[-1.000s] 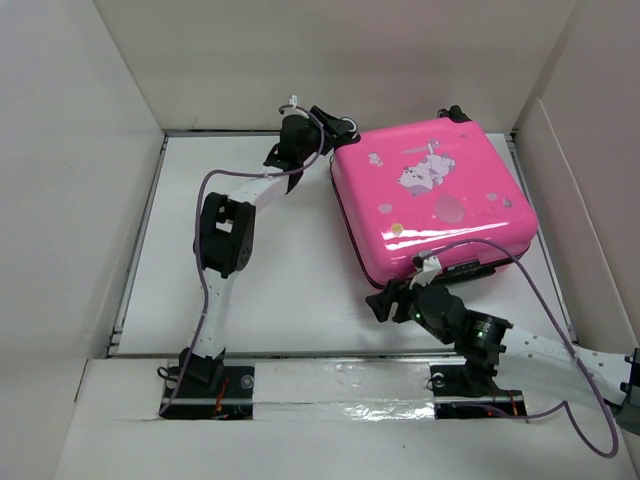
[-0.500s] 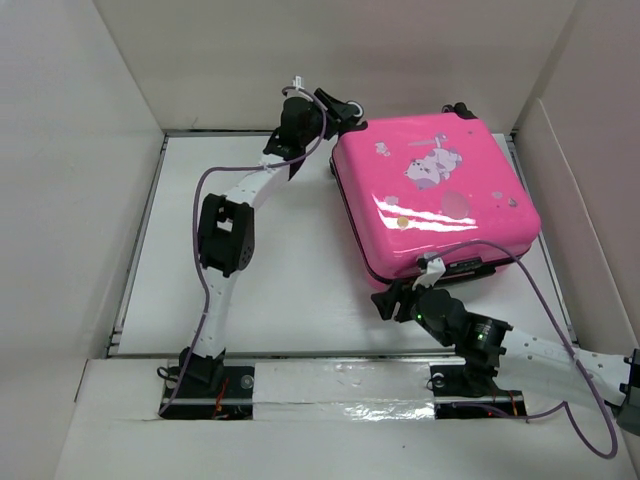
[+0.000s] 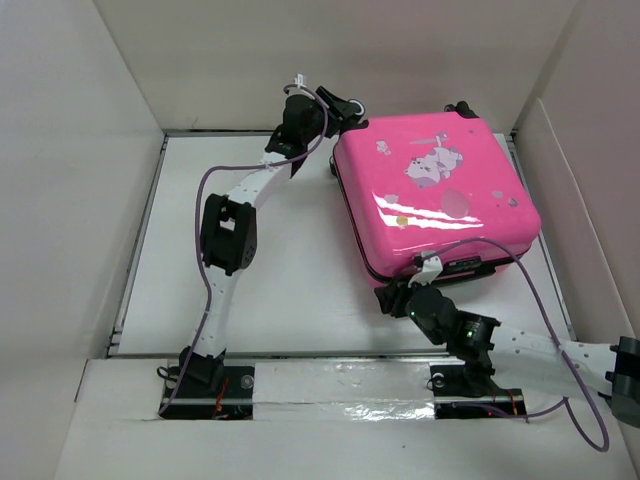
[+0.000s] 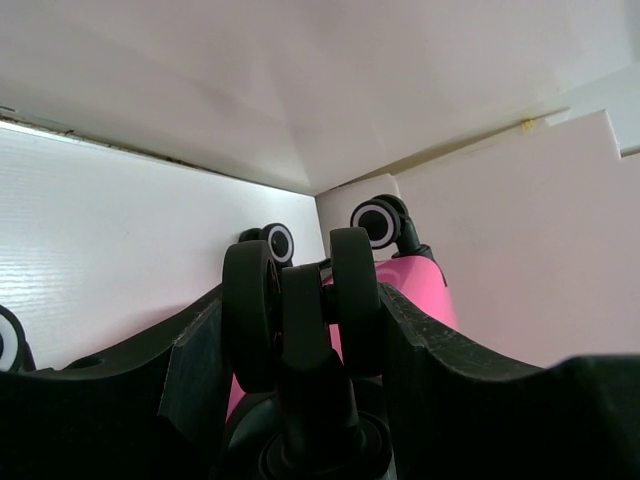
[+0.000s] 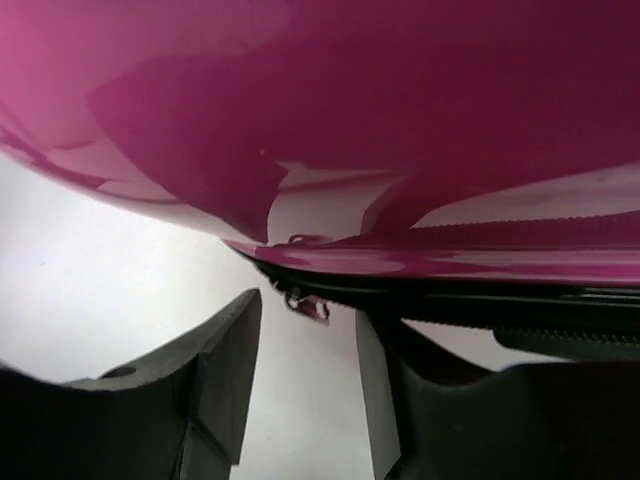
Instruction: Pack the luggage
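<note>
Right gripper [image 5: 305,330]: parted, holding nothing. Zipper pull [image 5: 303,300] just above gap, at near-left corner of luggage [image 3: 435,195].
Left gripper [image 4: 300,345]: fingers flanking caster wheel [image 4: 300,290] at far-left corner; clamped or merely close, cannot tell.
Luggage: closed, pink shell up, on right half of table [image 3: 280,265]; zipper seam along near edge, rightward from pull.
Right arm nearer pull: low, folded leftward. Left arm: stretched far, elbow bent.
</note>
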{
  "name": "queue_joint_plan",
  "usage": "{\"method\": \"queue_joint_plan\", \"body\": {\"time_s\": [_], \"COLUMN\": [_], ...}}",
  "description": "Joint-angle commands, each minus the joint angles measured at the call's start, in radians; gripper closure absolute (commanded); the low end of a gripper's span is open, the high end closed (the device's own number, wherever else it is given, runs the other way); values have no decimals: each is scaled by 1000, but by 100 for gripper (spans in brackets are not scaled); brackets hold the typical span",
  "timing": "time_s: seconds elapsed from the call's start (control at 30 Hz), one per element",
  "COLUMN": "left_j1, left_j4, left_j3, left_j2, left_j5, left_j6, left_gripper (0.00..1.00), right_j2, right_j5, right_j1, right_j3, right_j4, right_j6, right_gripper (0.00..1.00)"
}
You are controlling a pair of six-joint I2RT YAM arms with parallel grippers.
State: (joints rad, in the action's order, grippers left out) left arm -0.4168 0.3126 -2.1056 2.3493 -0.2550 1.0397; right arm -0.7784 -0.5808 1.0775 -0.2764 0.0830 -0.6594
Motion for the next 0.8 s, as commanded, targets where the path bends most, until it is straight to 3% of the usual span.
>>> {"method": "queue_joint_plan", "body": {"time_s": [0.0, 0.2, 0.27, 0.37, 0.53, 0.63, 0.77], "left_j1": [10, 19, 19, 29, 38, 73, 162], "left_j4": [141, 138, 143, 151, 151, 183, 359], "left_j3": [-97, -145, -152, -148, -81, 62, 469], "left_j2": [-1, 65, 80, 105, 104, 45, -127], "left_j5": [-18, -21, -20, -13, 32, 69, 83], "left_j6": [-9, -9, -21, -38, -122, -187, -141], "left_gripper": [100, 100, 100, 100, 100, 100, 100], "right_j2": [-61, -116, -110, -82, 32, 129, 363], "right_j5": [-77, -111, -139, -143, -76, -30, 6], "right_j1": [4, 4, 4, 4, 4, 4, -17], "right_j3": [-32, -40, -33, -32, -23, 5, -15], "right_j4": [109, 179, 198, 225, 180, 100, -175], "right_j6": [3, -3, 1, 29, 58, 70, 89], "right_gripper": [56, 66, 77, 90, 100, 100, 100]}}
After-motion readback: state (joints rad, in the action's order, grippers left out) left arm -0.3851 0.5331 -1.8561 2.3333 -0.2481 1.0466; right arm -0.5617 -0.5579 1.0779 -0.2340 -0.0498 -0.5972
